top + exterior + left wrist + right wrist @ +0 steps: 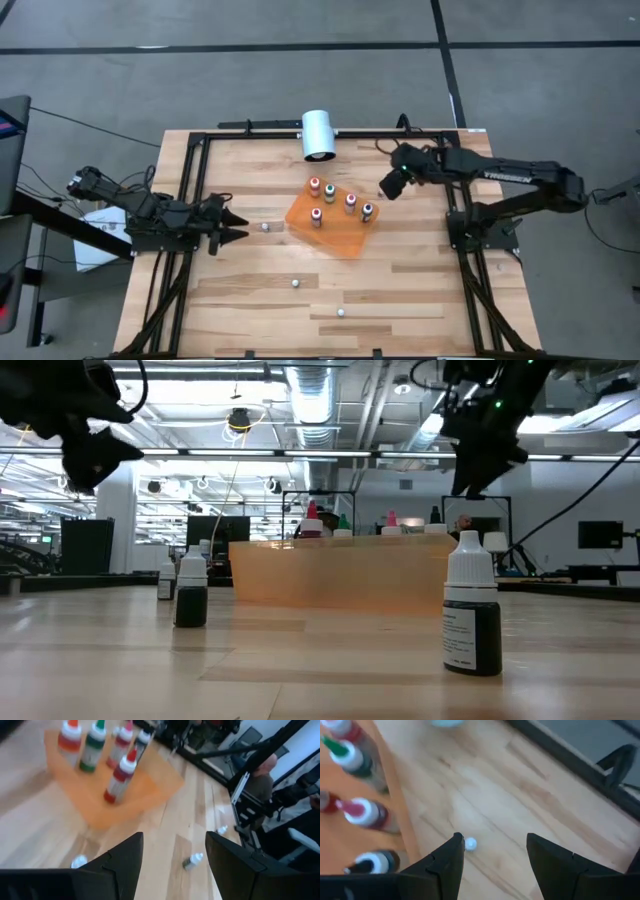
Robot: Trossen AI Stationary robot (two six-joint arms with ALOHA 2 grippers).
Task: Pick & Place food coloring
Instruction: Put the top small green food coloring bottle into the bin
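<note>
Left gripper hangs open and empty near the worktop's left edge. Four food coloring bottles lie loose; five stand on the orange sheet. Right gripper, open and empty, hovers just beyond — roughly five placed, four left.

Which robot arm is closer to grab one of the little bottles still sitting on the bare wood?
Probably the right. The right gripper is open, pointing down near a loose bottle, while the left gripper hovers near the worktop's left edge.
</note>
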